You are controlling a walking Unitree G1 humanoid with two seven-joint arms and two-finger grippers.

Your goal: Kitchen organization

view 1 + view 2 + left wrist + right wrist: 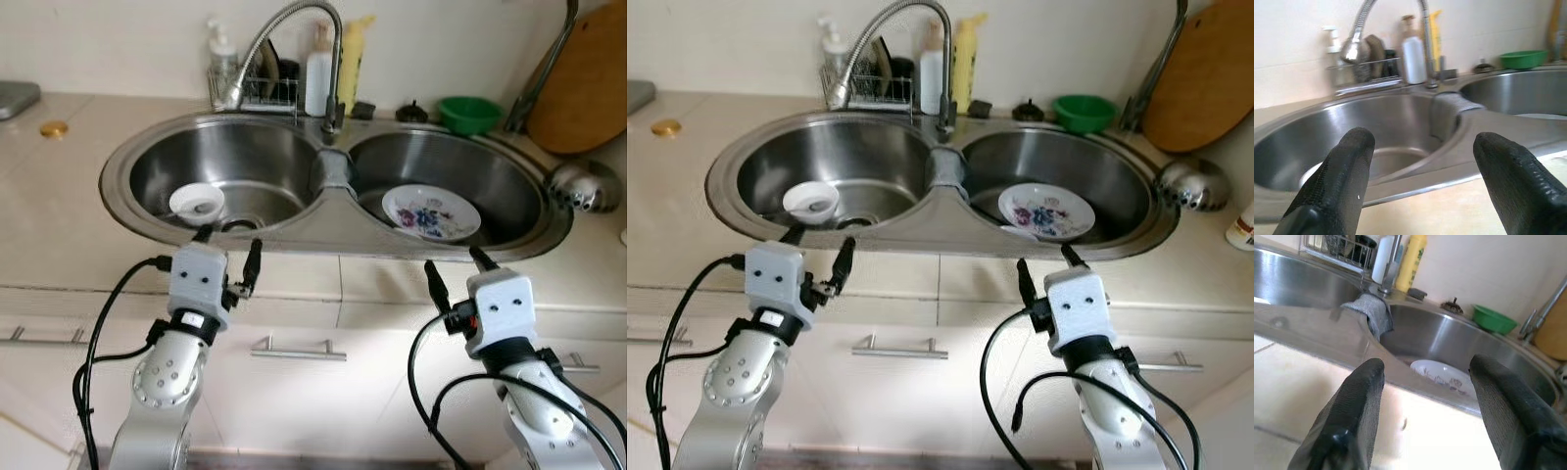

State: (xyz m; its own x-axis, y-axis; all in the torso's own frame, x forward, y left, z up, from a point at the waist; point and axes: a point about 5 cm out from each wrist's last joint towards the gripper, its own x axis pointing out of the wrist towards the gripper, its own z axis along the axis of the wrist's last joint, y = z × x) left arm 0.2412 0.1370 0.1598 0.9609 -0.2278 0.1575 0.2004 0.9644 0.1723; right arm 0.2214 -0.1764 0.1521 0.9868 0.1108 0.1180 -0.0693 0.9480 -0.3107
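A double steel sink (333,230) lies before me. In its left basin sits a small white bowl (197,203); the right basin holds a floral plate (430,211), also visible as the plate (1442,376). A grey cloth (334,170) drapes over the divider. My left gripper (228,253) hovers open at the counter's front edge, just short of the left basin. My right gripper (456,267) is open too, in front of the right basin, nothing between its fingers (1352,416).
A pull-down faucet (284,44), a wire rack (253,90), soap bottles (319,73) and a green bowl (469,114) line the back. A wooden board (583,83) and a steel ladle (583,186) are at the right. Drawer handles (297,350) sit below the counter.
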